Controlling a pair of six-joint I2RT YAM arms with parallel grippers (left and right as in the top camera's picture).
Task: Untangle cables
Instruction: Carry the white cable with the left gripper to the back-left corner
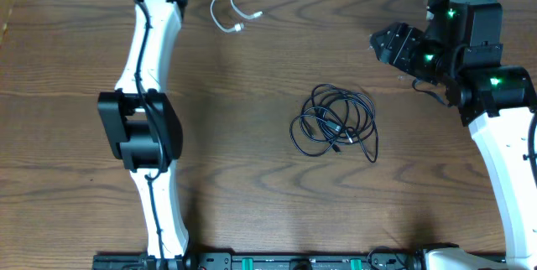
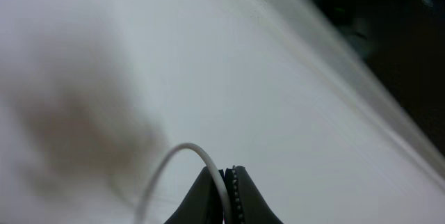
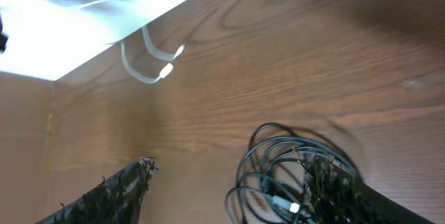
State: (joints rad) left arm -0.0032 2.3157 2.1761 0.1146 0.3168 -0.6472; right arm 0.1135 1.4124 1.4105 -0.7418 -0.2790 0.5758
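Observation:
A short white cable [image 1: 225,14] hangs from my left gripper over the far edge of the wooden table, and its middle runs off the top of the overhead view. In the left wrist view my left gripper [image 2: 229,174] is shut on this white cable [image 2: 186,147], which arcs out from between the jaws. A tangled bundle of thin black cables [image 1: 336,123] lies at mid-table. My right gripper [image 1: 388,45] hovers to the right of and beyond it, open and empty. In the right wrist view [image 3: 229,168] the black bundle [image 3: 278,158] sits by the right finger, with the white cable [image 3: 149,74] farther off.
My left arm [image 1: 141,127] stretches from the front edge to the far edge on the left side. The right arm's base [image 1: 503,161] stands at the right. A black rail [image 1: 285,262] runs along the front edge. A pale surface lies beyond the table's far edge [image 3: 83,15].

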